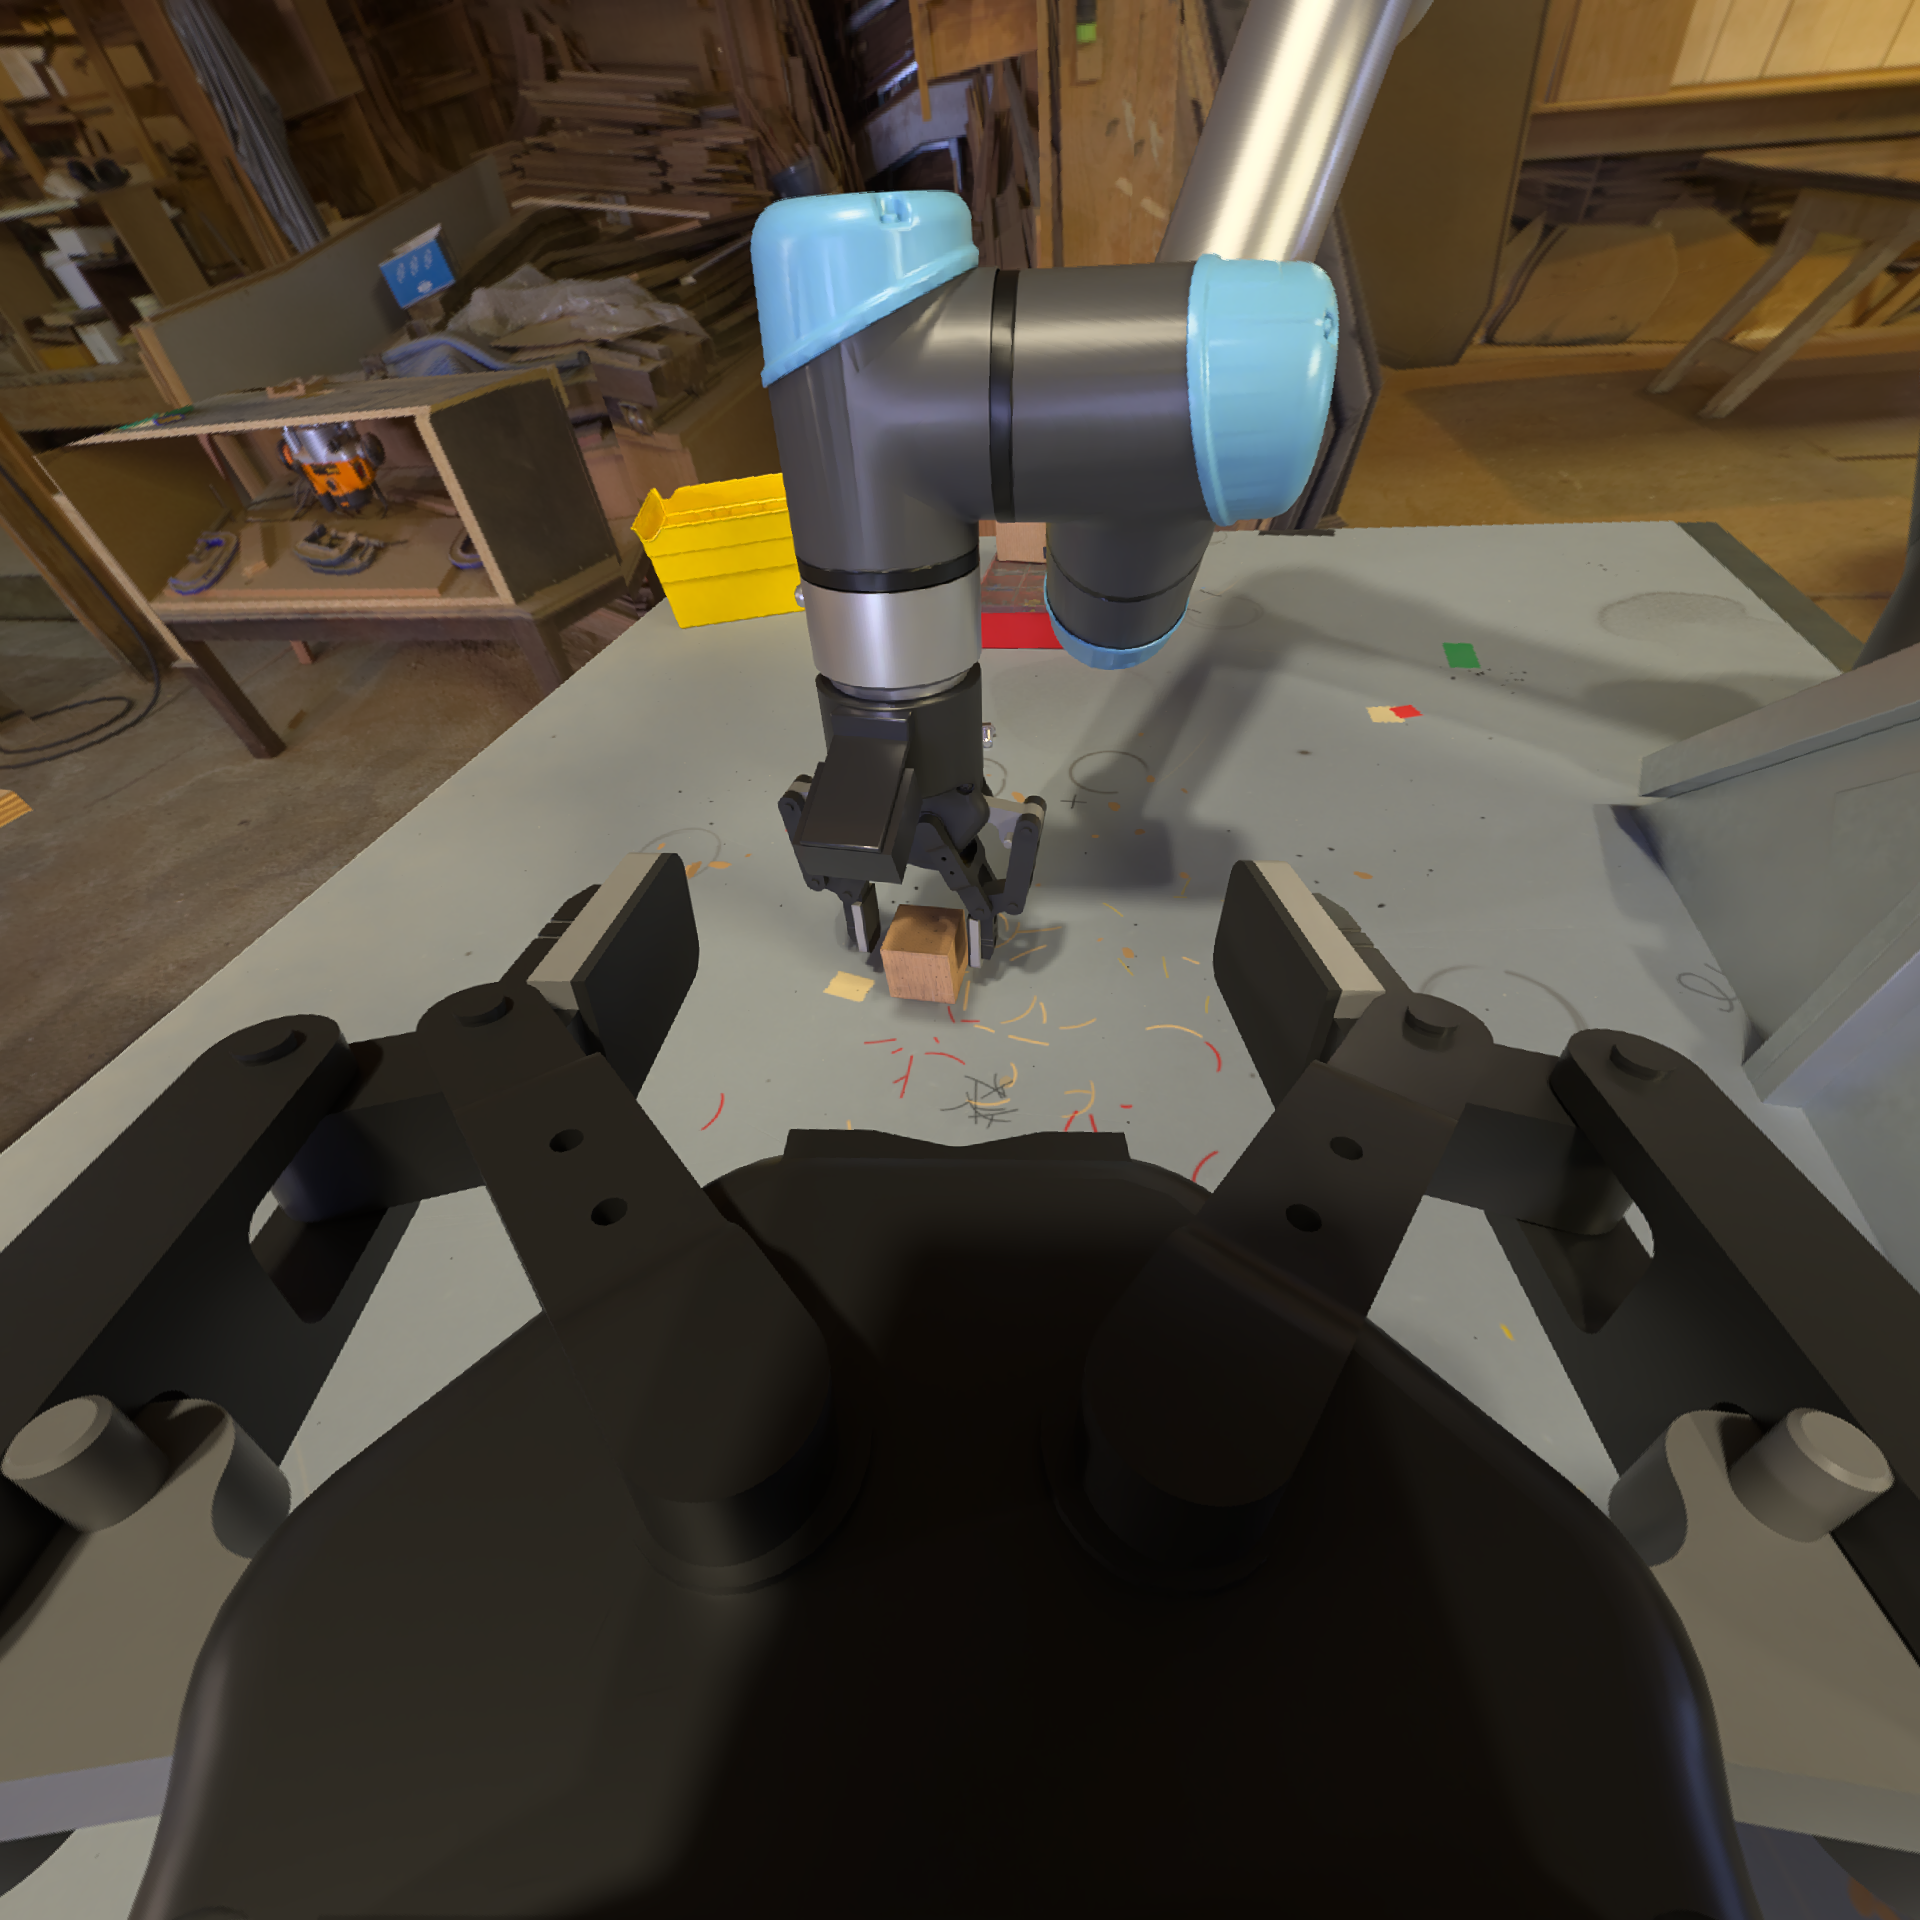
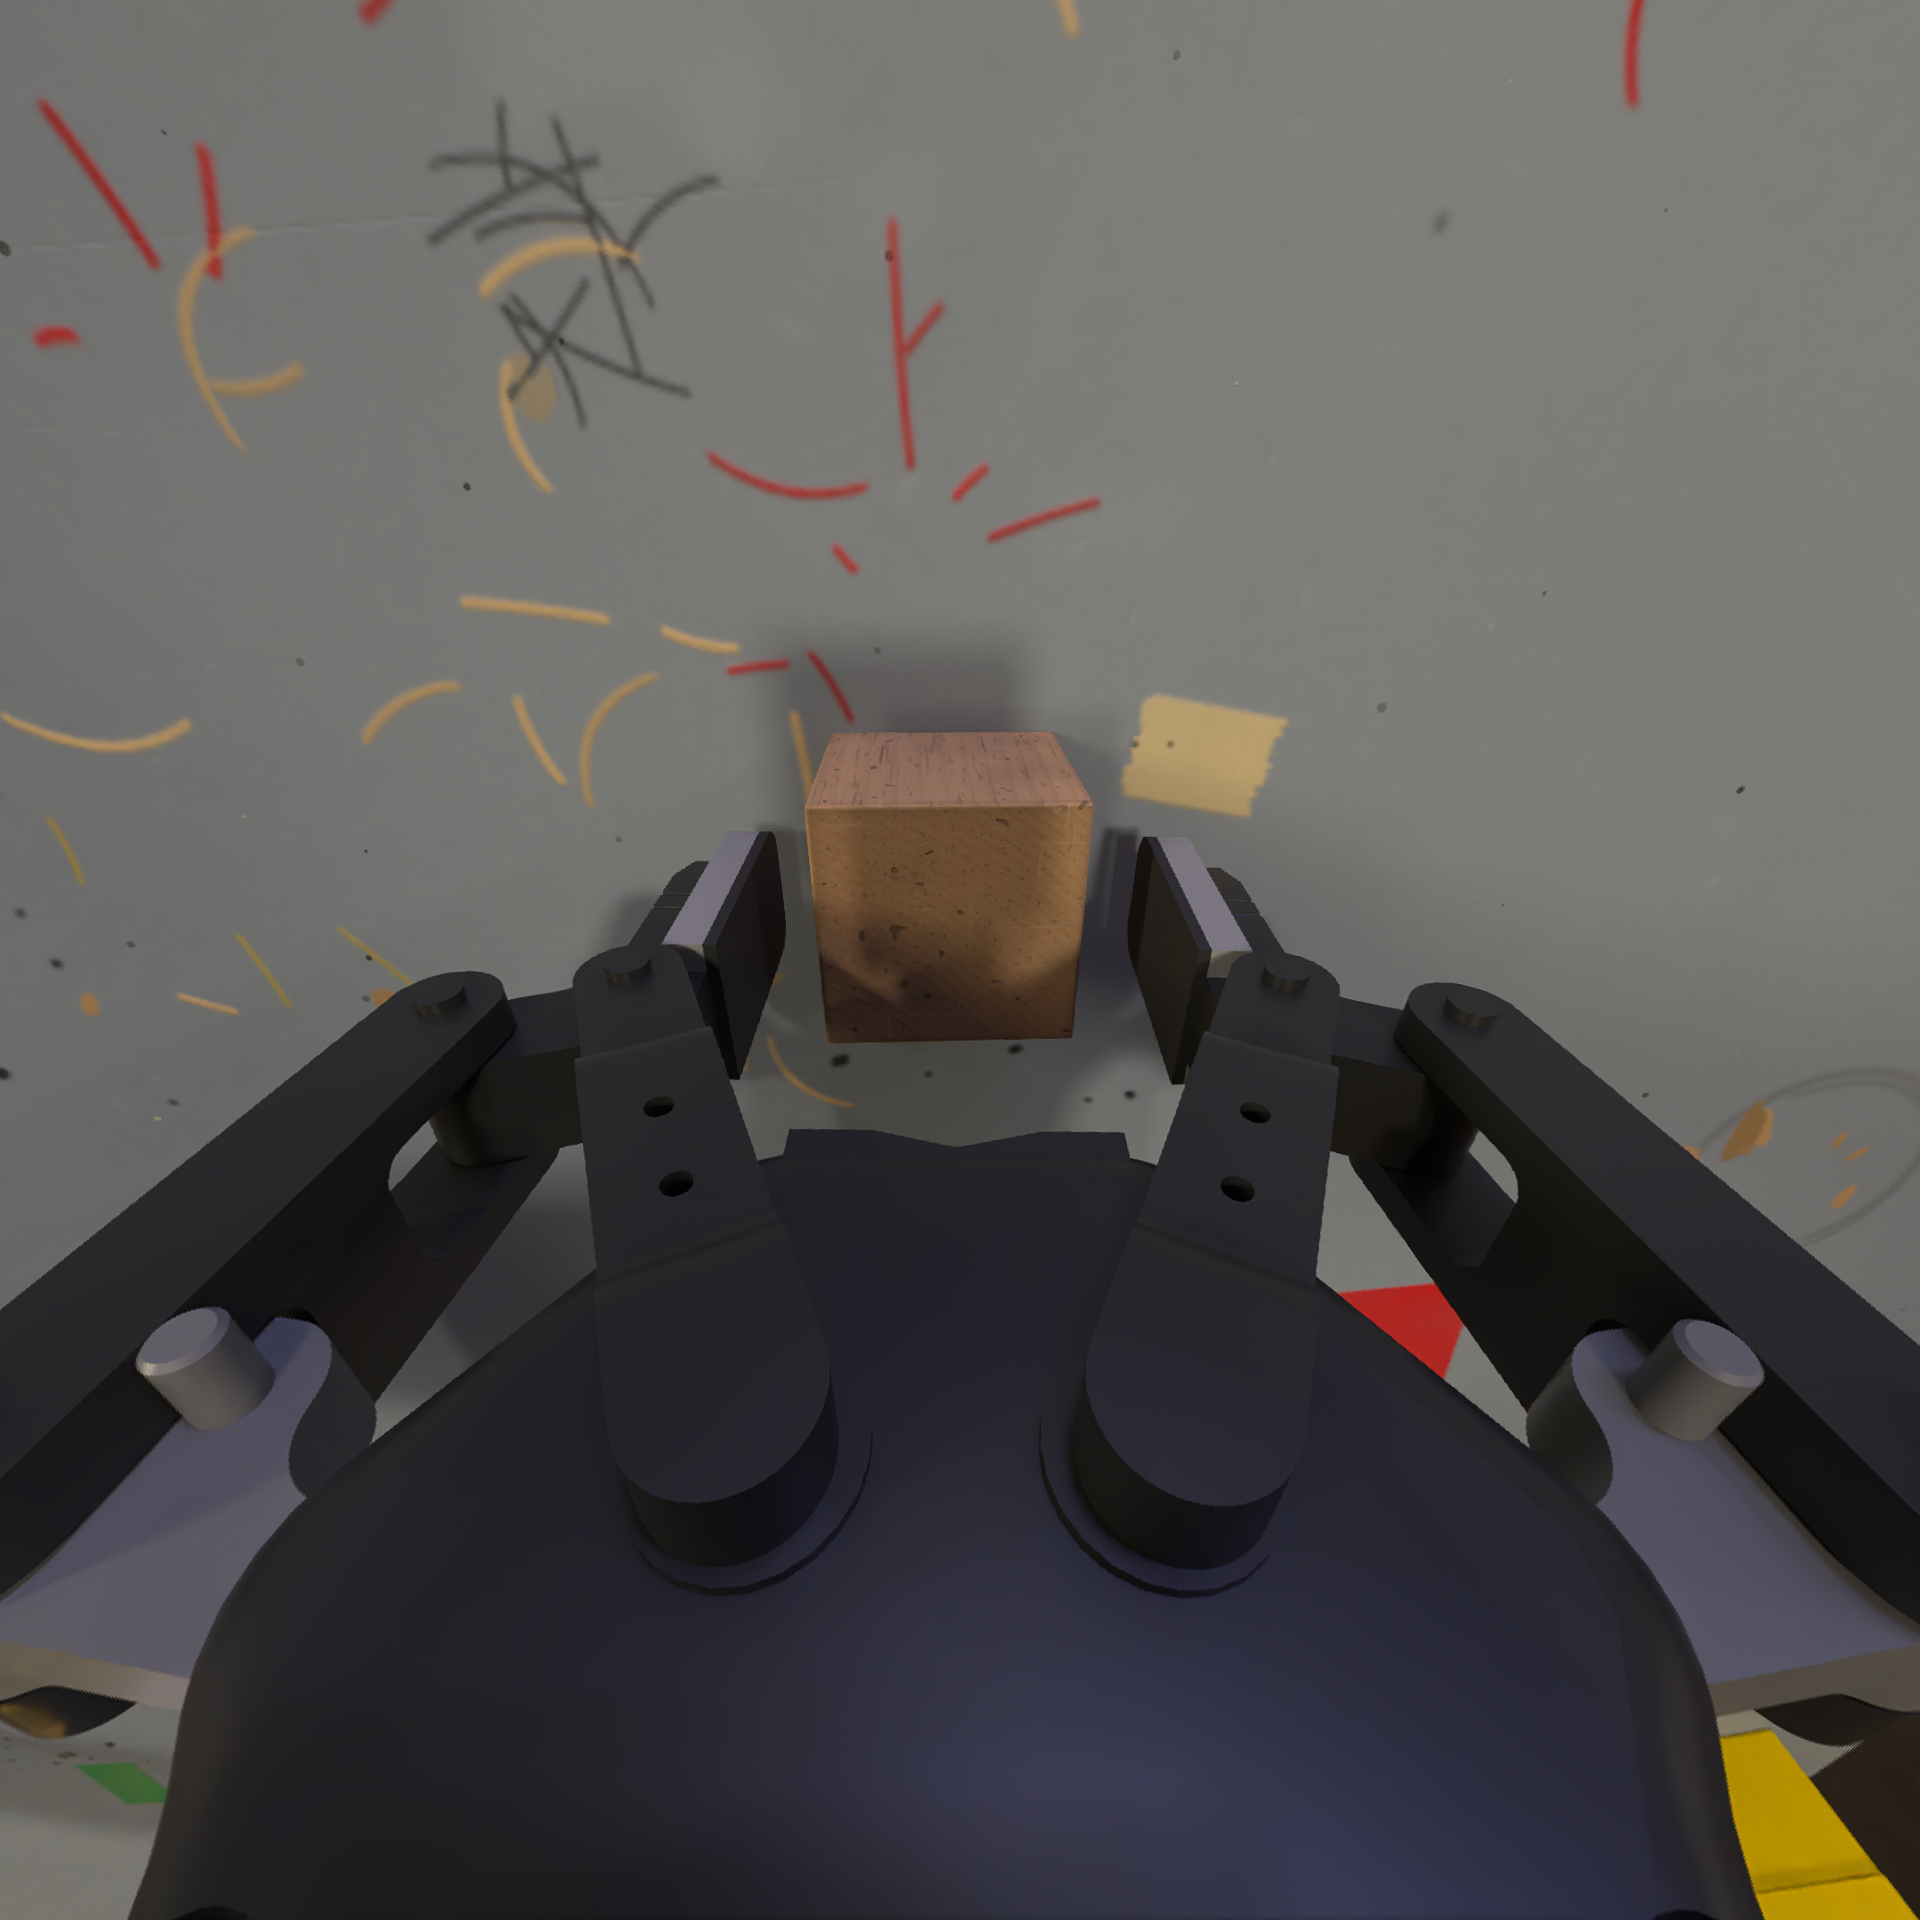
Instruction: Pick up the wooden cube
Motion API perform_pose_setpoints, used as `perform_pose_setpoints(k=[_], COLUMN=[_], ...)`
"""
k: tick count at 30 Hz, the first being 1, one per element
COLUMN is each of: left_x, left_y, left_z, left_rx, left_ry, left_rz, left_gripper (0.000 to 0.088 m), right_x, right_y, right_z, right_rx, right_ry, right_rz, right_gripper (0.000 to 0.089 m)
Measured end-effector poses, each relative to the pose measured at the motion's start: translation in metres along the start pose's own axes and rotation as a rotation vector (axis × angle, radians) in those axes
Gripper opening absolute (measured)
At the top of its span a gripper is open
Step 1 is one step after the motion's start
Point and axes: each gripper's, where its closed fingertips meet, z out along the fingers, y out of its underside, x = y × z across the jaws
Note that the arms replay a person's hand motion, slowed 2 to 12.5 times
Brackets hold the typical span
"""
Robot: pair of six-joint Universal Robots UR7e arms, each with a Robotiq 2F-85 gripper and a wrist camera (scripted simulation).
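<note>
Left wrist view: left tool (image 1: 956,935) spread wide, grasping nothing, parked well back from the cube (image 1: 923,953), probably to leave room. Right tool (image 1: 914,935) straddles the cube on the surface (image 1: 1455,883).

Right wrist view: right tool (image 2: 951,935) released, pads flanking the cube (image 2: 945,894) with slim gaps each side, likely lined up to close. Cube: tan wood, speckled, crisp edges, beside a beige patch (image 2: 1205,753).

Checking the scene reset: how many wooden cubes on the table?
1. The cube sits on the grey table, between the right gripper's open fingers, not yet clamped. None other visible; arms hide some table.
</note>
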Motion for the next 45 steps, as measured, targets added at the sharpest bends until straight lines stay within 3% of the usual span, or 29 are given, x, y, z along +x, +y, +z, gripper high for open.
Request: perform_pose_setpoints(k=[14,18,21,45], left_x=[0.0019,0.0023,0.0026,0.0027], left_y=[-0.0004,-0.0004,-0.0004,-0.0003], left_z=[0.0011,0.0014,0.0018,0.0026], left_rx=[-0.002,-0.002,-0.003,-0.003], left_ry=[0.004,0.005,0.006,0.007], left_rz=[0.004,0.006,0.007,0.010], left_gripper=[0.0854,0.0854,0.0854,0.0854], right_x=[0.0000,-0.0008,-0.0019,-0.0006], right_y=[0.0004,-0.0002,-0.0013,0.0012], right_z=[0.0024,0.0018,0.0009,-0.0026], right_rx=[0.000,0.007,0.017,0.023], right_ry=[-0.009,-0.017,-0.024,-0.013], right_rz=[0.003,0.001,-0.008,-0.007], right_gripper=[0.0572,0.0518,0.0404,0.0403])
